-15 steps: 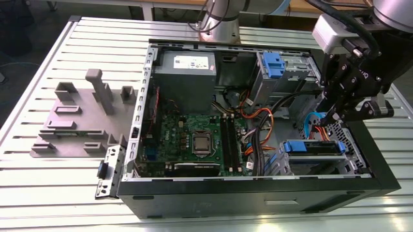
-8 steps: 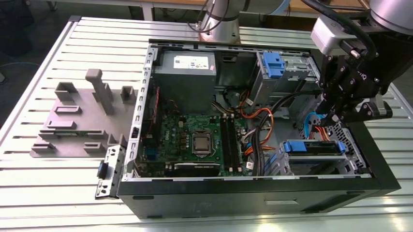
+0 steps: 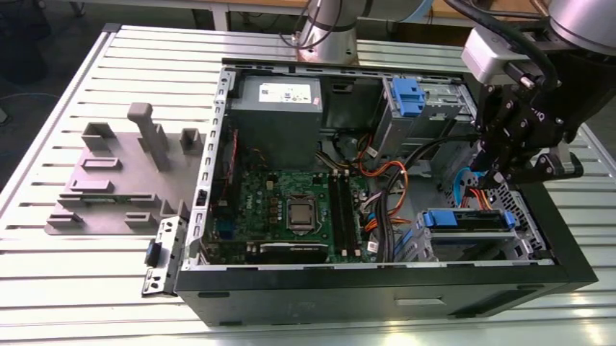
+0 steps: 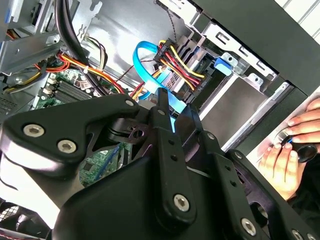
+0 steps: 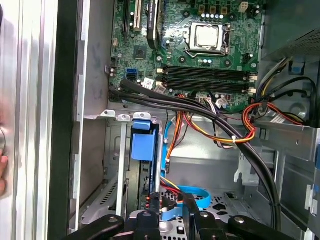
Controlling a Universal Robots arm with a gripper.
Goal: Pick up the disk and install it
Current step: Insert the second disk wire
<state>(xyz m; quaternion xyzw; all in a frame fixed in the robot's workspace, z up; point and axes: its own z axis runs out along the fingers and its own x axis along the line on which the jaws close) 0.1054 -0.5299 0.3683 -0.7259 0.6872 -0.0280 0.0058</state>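
1. My end effector hangs inside the open computer case, at about 3 o'clock in the exterior view, above the drive bays.
2. In the second wrist view my fingers are drawn close around a thin blue strip, which I judge to be the flat blue cable and not the disk; whether they truly pinch it I cannot tell.
3. The disk sits in its bay at about 4 o'clock, blue carrier ends showing, so it looks already seated in the cage.
4. The motherboard lies flat at the case centre, with cable bundles crossing toward the bays.
5. A person's hand rests outside the case wall.
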